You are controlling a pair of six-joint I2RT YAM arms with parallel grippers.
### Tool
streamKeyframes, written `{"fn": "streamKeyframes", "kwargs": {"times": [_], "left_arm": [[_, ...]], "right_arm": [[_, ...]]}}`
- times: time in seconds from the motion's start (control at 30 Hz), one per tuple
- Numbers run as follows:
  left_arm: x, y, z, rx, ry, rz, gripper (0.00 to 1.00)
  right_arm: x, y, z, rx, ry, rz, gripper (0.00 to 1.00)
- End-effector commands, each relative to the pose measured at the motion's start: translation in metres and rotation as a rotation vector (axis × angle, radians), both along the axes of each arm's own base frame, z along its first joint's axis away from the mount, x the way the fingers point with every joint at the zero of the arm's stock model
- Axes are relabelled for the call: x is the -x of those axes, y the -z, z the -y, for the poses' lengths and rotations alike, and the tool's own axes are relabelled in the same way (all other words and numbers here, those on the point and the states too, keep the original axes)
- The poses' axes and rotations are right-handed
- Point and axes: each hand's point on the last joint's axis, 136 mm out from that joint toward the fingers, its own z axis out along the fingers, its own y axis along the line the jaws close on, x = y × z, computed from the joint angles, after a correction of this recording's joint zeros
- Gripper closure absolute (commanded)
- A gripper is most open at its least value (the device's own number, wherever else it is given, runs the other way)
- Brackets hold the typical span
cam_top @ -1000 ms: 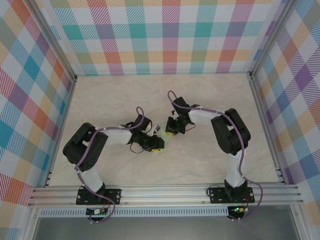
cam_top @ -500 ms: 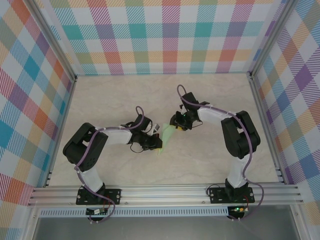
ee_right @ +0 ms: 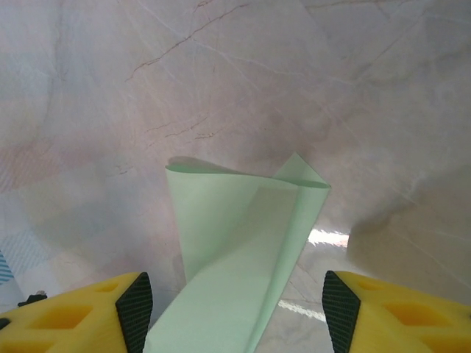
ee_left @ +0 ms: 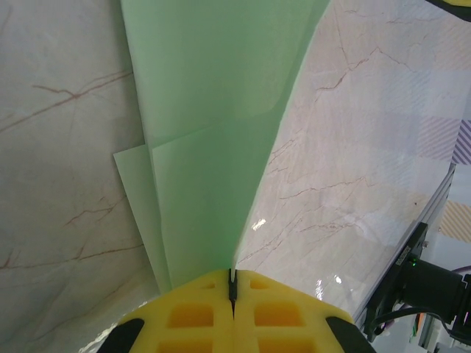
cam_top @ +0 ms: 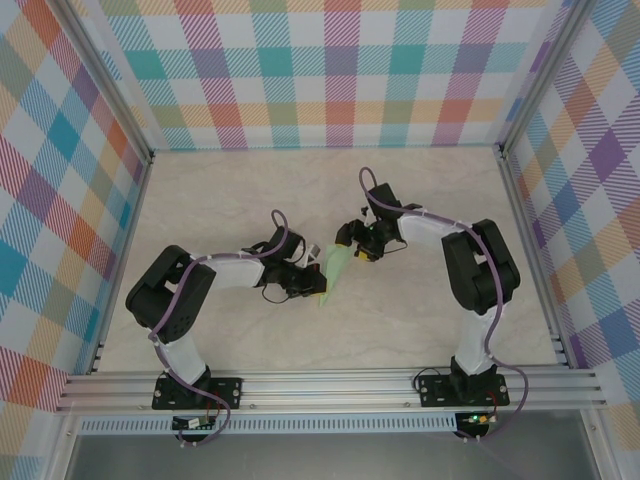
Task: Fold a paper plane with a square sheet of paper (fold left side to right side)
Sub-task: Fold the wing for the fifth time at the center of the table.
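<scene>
The pale green sheet of paper (cam_top: 335,271) is folded into a long narrow dart of creased layers, lying between the two grippers at the table's middle. My left gripper (cam_top: 317,288) is shut on its near edge; in the left wrist view the yellow jaws (ee_left: 232,283) pinch the raised fold of the paper (ee_left: 213,110), which runs away from them. My right gripper (cam_top: 356,250) stands open at the other end. In the right wrist view its fingers (ee_right: 136,305) stand wide apart on either side of the paper (ee_right: 243,243), whose far end curls up off the table.
The pale marble-patterned tabletop (cam_top: 250,200) stretches around the paper. Checked walls and an aluminium frame (cam_top: 520,200) close in the left, back and right sides. A rail (cam_top: 330,385) with both arm bases runs along the near edge.
My right gripper has opened, let go of the paper and drawn back a little to the right. The left gripper has shut on the paper, which now shows as a long strip between them.
</scene>
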Motion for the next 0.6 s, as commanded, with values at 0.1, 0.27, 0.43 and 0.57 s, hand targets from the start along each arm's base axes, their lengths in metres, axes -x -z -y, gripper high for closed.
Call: {"fn": "streamKeyframes", "kwargs": {"times": [0.1,0.27,0.43,0.57], "left_arm": [[-0.003,-0.007,0.009,0.03,0.011,0.004,0.99],[-0.003,-0.006,0.009,0.03,0.012,0.002,0.99],[-0.003,-0.007,0.01,0.031,0.011,0.004,0.99],[-0.003,-0.007,0.01,0.033,0.012,0.003,0.99]], "right_arm": [[-0.01,-0.008,-0.02,-0.068,-0.021,0.011,0.34],[-0.011,-0.007,-0.023,-0.067,-0.023,0.01,0.34],[-0.011,-0.002,-0.025,-0.063,-0.024,-0.004,0.34],[-0.011,0.003,-0.026,-0.06,-0.026,-0.012,0.34]]}}
